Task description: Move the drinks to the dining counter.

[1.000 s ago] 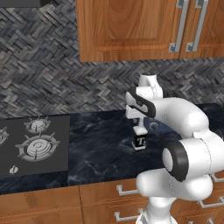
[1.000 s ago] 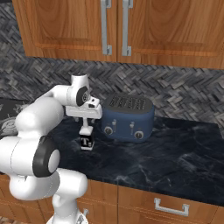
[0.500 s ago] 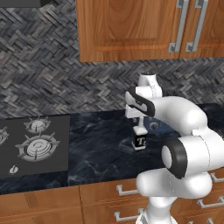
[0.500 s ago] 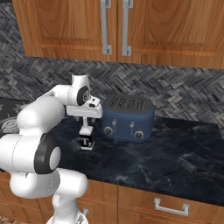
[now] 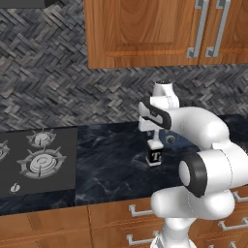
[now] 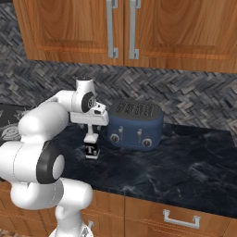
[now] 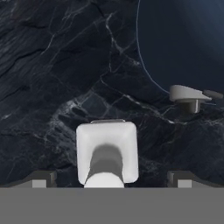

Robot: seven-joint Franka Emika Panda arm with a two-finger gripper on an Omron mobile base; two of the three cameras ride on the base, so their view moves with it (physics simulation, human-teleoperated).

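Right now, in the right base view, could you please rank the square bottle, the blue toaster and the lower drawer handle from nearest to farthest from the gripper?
1. Square bottle: directly under the gripper.
2. Blue toaster: beside it, toward the wall.
3. Drawer handle: below the counter edge, far side.

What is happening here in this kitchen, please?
The white robot arm hangs its open gripper straight above a small square bottle with a white cap and a black T label. The bottle stands upright on the black marble worktop, beside the blue toaster. In the hand view, the fingertips sit wide on either side of the bottle and are not closed on it. Nothing is lifted yet. A stove lies to the left.
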